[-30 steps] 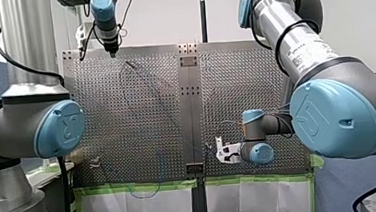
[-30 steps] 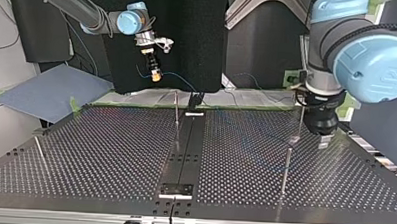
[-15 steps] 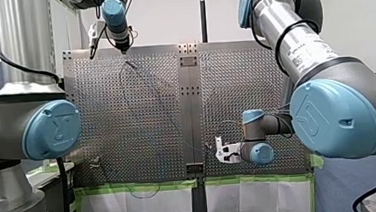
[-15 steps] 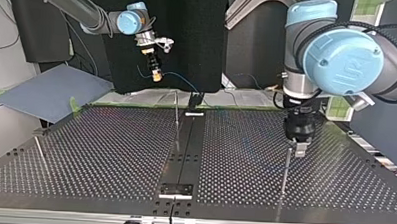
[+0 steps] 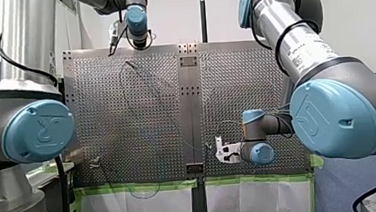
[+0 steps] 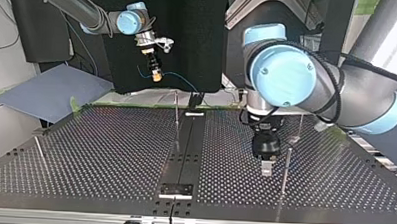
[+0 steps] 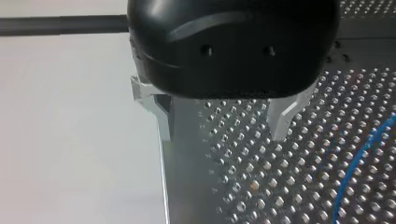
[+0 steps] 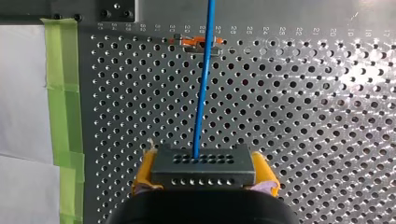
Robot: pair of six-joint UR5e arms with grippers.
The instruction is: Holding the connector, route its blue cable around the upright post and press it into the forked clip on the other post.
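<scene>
Ahead of the right wrist camera, my right gripper (image 8: pixel 203 179) has its yellow pads (image 8: pixel 144 170) shut on a dark grey connector (image 8: pixel 203 167). The blue cable (image 8: pixel 202 88) runs straight out of the connector and passes over a small orange clip (image 8: pixel 187 43) on the plate. Across the table, that gripper (image 6: pixel 156 76) hangs above the far edge. My left gripper (image 7: pixel 223 128) is open with nothing between its metal fingers (image 7: pixel 281 119); a loop of cable (image 7: pixel 355 170) lies beside it. It hovers (image 6: pixel 266 168) close to a thin upright post (image 6: pixel 285 174).
More thin posts stand on the perforated plate: one near the middle (image 6: pixel 176 116), one behind my left gripper (image 6: pixel 300 126), one leaning at the top view's left edge (image 6: pixel 40 152). Green tape (image 8: pixel 63 93) lines the plate's edge. A dark centre strip (image 6: pixel 185 151) divides the plate.
My left arm has swept along the plate's far edge to the front view's right, coming beside the post. My right arm and the connector have stayed still.
</scene>
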